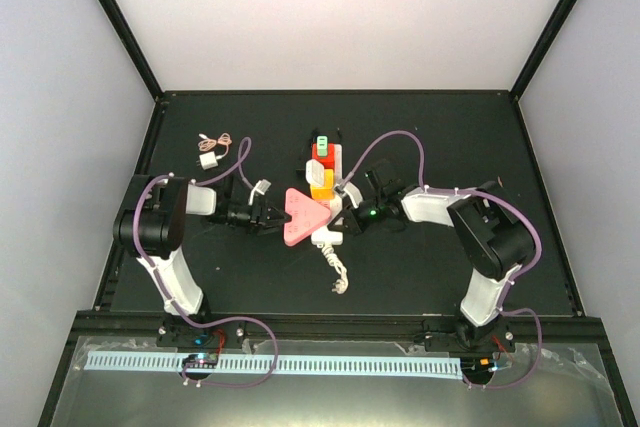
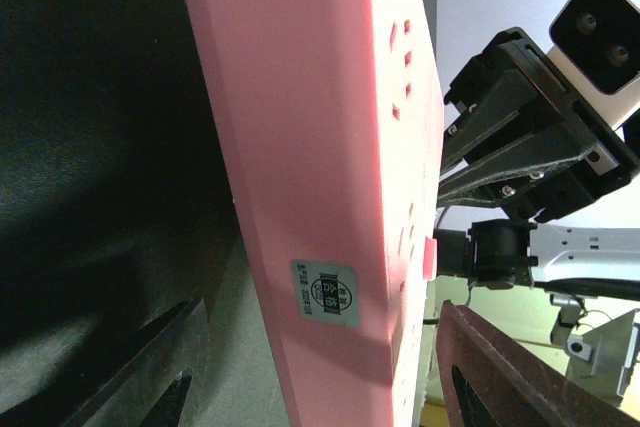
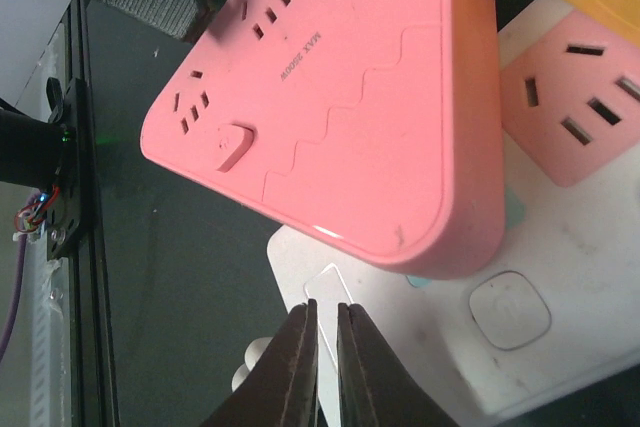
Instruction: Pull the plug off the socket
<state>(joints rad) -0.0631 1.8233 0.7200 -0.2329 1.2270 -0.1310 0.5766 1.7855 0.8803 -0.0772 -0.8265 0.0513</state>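
A matte black bench fills the floor of a booth with plain pale walls and black frame posts rising at the corners. Seen from above, a long white power strip lies near the middle of the bench, running from far to near. A red plug and a yellow plug sit on its far half, and its white cord is bundled at the near end. A large pink plug, triangular with rounded corners, sits at the strip's near left side, between the two arms. The left gripper reaches it from the left. In the left wrist view its jaws are spread to either side of the pink plug, with a gap showing on one side. The right gripper comes in from the right. In its wrist view the right gripper has its jaws drawn almost together with only a sliver between them and nothing seen in the gap. They are poised over the end of the power strip. There the pink plug overlaps the strip's edge beside a pink outlet face and a round white button. At the far left of the bench, well apart from the strip, lies a small white charger with a coiled pinkish cable. A white perforated rail runs along the near edge below the arm bases.
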